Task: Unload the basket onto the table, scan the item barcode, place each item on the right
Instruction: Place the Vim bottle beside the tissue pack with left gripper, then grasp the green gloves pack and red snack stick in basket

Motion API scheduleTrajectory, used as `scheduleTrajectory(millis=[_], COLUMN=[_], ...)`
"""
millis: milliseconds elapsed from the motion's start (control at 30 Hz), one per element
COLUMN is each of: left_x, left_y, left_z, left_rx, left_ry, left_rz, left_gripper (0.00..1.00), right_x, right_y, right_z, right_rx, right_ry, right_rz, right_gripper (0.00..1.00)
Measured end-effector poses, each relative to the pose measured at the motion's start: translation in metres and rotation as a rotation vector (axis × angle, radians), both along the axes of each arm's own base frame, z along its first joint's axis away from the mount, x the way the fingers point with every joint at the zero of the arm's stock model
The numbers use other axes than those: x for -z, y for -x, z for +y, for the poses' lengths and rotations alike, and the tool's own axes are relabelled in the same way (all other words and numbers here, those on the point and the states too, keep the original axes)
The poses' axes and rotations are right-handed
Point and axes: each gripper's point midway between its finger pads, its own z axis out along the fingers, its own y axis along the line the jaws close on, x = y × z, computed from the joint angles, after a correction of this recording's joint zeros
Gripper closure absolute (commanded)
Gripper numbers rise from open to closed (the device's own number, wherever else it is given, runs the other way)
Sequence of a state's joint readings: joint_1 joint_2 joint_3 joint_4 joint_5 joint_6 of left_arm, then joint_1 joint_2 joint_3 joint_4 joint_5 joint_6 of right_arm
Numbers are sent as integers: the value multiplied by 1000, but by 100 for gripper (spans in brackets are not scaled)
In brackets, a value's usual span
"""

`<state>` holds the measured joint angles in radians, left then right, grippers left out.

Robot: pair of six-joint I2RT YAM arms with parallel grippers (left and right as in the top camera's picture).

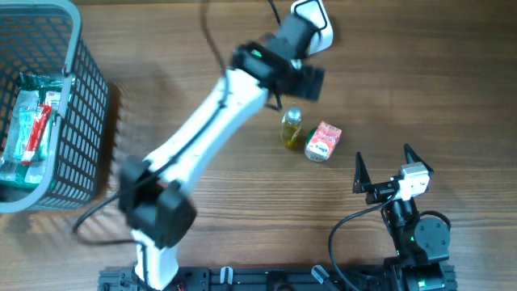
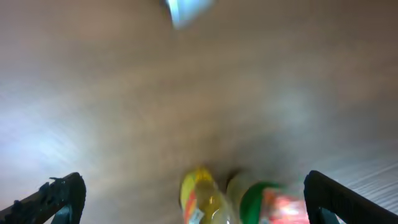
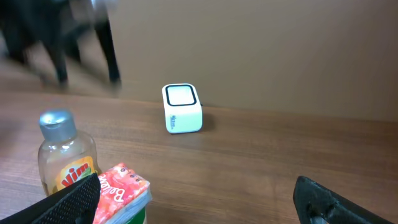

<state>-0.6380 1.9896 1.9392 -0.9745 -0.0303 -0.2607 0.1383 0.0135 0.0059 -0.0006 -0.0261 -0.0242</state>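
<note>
Left gripper (image 2: 193, 186), jaws wide and empty, hangs near bottle (image 1: 292, 128) and carton (image 1: 323, 141), which sit just beside each other mid-table (image 1: 452, 73). Right gripper (image 1: 384, 166), likewise wide and empty, faces both. Scanner (image 3: 182, 109) stands beyond them; basket (image 1: 81, 121) far left.

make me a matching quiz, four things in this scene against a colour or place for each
Things:
1 bottle
2 carton
3 scanner
4 basket

Descriptions:
a white box, at the far side
b grey mesh, at the far left
c silver cap, yellow label
d red, right beside the bottle

Pairs: 1-c, 2-d, 3-a, 4-b
</note>
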Motion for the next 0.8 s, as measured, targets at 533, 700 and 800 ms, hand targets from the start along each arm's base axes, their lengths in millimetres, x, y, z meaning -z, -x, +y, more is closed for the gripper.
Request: scheduleTrajectory(millis=[533, 700, 800], left_x=[-231, -124, -60], left_y=[21, 45, 59], left_z=[476, 565, 587], left_rx=[-750, -836, -812], left_ry=[-523, -484, -434], left_rz=[-463, -121, 52], left_gripper=[0, 0, 0], right_x=[0, 0, 0], right_y=[0, 0, 0], right_z=[0, 0, 0], right_rx=[0, 0, 0], right_ry=[0, 0, 0], right_rz=[0, 0, 0], right_gripper=[0, 0, 0])
